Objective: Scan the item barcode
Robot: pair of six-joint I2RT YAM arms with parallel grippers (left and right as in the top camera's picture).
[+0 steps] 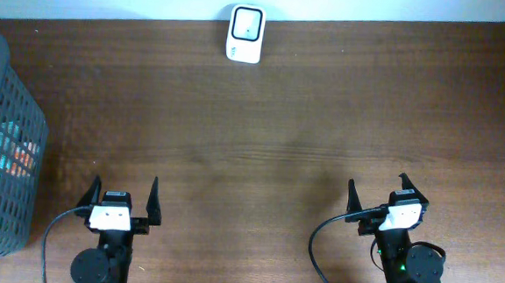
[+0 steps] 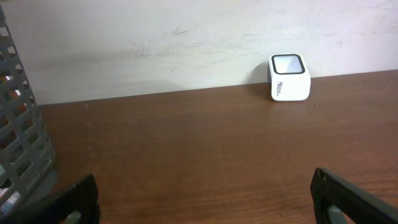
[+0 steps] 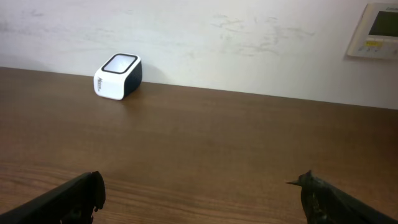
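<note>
- Risk, wrong pick: the items [image 1: 13, 149] for scanning lay inside the basket [image 1: 11, 74] at the left edge of the table [image 1: 280, 117]. Only patches of colour showed through the mesh. What they were, and where any barcode faced, could not be told. A blind grasp could take the wrong one, or two at once.
- Risk, snagging: the basket walls stood tall. A claw entering at a slant could catch the rim and drag or tip the basket.
- Risk, failed read: the scanner [image 1: 245, 34] stood at the far edge against the wall, well apart from both arms and from the basket. A barcode turned away from its window, or covered by a finger, would likely not register.
- Risk, drop: the carry from basket to scanner was judged long, and a shallow grip could let the load slip.
- Pose, left arm: the left claw [image 1: 125, 185] was held raised at the near edge, near the basket's right side, pointing toward the far wall. Its jaws were spread wide and held nothing.
- Pose, right arm: the right claw [image 1: 378, 184] was held raised at the near edge further right, with the scanner ahead and to its left. Its jaws were likewise spread wide and empty.
</note>
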